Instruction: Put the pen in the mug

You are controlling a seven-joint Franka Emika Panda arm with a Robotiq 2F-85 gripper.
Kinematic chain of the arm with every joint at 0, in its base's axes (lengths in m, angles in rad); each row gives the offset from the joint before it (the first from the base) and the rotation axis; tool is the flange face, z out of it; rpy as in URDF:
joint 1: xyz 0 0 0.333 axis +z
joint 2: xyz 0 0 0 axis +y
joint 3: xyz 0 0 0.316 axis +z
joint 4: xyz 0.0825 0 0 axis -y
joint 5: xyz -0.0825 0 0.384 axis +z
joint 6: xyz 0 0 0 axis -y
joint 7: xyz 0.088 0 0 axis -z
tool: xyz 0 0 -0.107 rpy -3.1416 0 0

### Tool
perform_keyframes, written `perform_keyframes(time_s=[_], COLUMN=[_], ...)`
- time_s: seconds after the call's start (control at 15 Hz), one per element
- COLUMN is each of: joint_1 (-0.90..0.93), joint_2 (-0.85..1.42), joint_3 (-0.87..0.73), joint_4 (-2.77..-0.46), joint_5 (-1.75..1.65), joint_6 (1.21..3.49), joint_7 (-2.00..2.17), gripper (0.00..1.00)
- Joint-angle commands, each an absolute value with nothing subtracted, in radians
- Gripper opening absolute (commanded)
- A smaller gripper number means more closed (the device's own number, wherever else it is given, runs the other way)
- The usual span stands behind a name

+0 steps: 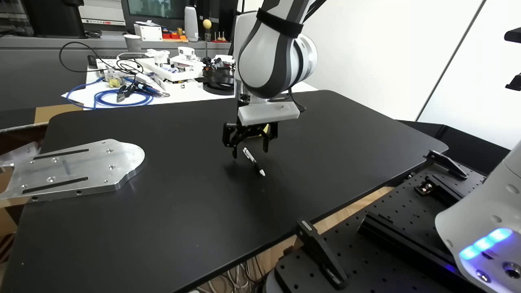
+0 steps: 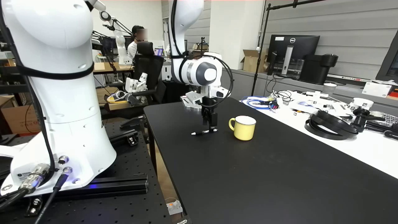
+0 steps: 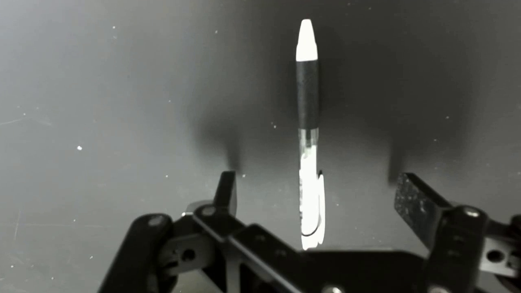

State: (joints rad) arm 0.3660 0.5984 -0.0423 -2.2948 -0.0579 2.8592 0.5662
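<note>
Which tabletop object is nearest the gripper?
The slim black-and-white pen, clip end under the open gripper; the squat yellow mug and silver metal plate sit farther off.

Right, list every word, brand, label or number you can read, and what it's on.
"DELL": on the back of the monitor.
White sticker on that monitor: too small to read.
Label on the robot base: too small.
White strip at the back: too small.
Dark marks along the pen: too blurred.
</note>
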Motion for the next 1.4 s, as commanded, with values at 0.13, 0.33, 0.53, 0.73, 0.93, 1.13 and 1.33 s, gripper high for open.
perform_keyframes(time_s=[0.13, 0.33, 0.53, 0.73, 0.93, 1.13, 1.33], joint_1=[0.447, 0.480, 0.517, 0.541, 0.576, 0.610, 0.618], joint_2=[0.643, 0.649, 0.646, 0.637, 0.625, 0.605, 0.567], joint_3=[-0.108, -0.126, -0.162, -0.195, -0.237, -0.279, -0.296], joint_4=[-2.293, -2.289, -2.288, -2.288, -2.290, -2.292, -2.294], joint_5=[-0.030, -0.012, -0.014, -0.021, -0.032, -0.035, -0.035], joint_6=[2.929, 2.936, 2.924, 2.906, 2.898, 2.874, 2.828], joint_7=[0.569, 0.569, 0.572, 0.578, 0.592, 0.600, 0.598], gripper=[0.68, 0.47, 0.27, 0.08, 0.06, 0.06, 0.06])
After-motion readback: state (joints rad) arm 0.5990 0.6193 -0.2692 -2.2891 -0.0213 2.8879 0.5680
